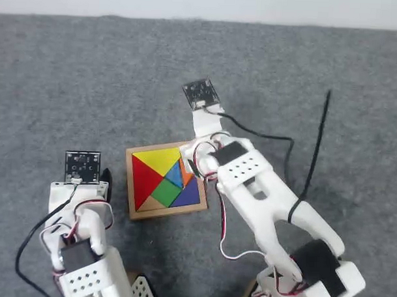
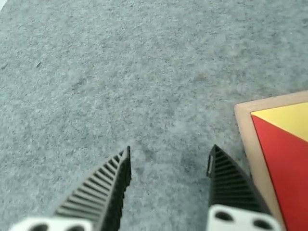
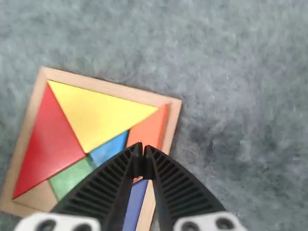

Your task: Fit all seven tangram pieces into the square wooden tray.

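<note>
Jaws of left gripper [image 2: 168, 154] spread, over grey mat [image 1: 71, 72], just left of tray [image 1: 129, 185]. Tray mid-table, coloured pieces [image 1: 147, 176] inside. Right gripper [image 3: 140, 146] clenched, empty, above tray's right side, partly hiding pieces. Cable [image 1: 316, 149] farther right.

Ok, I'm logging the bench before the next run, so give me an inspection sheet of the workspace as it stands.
Surface: grey felt-like mat, flat.
Job's things: square wooden tray holds yellow piece, red piece, green piece, blue piece, orange piece and indigo piece; tan corner, piece or bare floor unclear.
Clutter: nothing seen.
Grippers: left gripper open, empty, over mat beside tray; right gripper shut above the pieces.
Cables: black cable runs beside right arm.
Surroundings: pale strip beyond mat's far edge.
</note>
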Controlling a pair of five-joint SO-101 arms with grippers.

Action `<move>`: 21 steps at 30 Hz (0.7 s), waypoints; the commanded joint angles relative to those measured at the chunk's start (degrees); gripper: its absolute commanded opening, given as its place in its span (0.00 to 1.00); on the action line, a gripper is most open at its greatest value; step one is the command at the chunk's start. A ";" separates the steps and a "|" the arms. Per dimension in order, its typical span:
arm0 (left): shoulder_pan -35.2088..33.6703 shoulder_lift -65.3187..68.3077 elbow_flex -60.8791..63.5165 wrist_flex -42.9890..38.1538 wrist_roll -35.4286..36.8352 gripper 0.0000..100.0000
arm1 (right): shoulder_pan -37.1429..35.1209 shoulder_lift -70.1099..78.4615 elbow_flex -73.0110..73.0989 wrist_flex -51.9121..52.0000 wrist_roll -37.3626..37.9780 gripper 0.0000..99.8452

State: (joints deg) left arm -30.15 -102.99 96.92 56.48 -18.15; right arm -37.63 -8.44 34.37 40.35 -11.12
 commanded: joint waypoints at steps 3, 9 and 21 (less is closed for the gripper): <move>-0.26 -1.32 -0.57 0.35 -0.53 0.25 | 0.75 5.14 -2.20 -4.00 0.97 0.01; -0.26 -1.32 -0.57 0.44 -0.53 0.25 | -0.13 17.98 -12.48 2.24 3.87 0.01; -1.14 -1.32 -0.57 0.44 -0.53 0.25 | -2.07 15.08 -16.70 8.66 6.68 0.01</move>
State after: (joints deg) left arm -30.77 -102.99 96.92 56.48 -18.15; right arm -39.65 11.87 20.04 48.00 -5.32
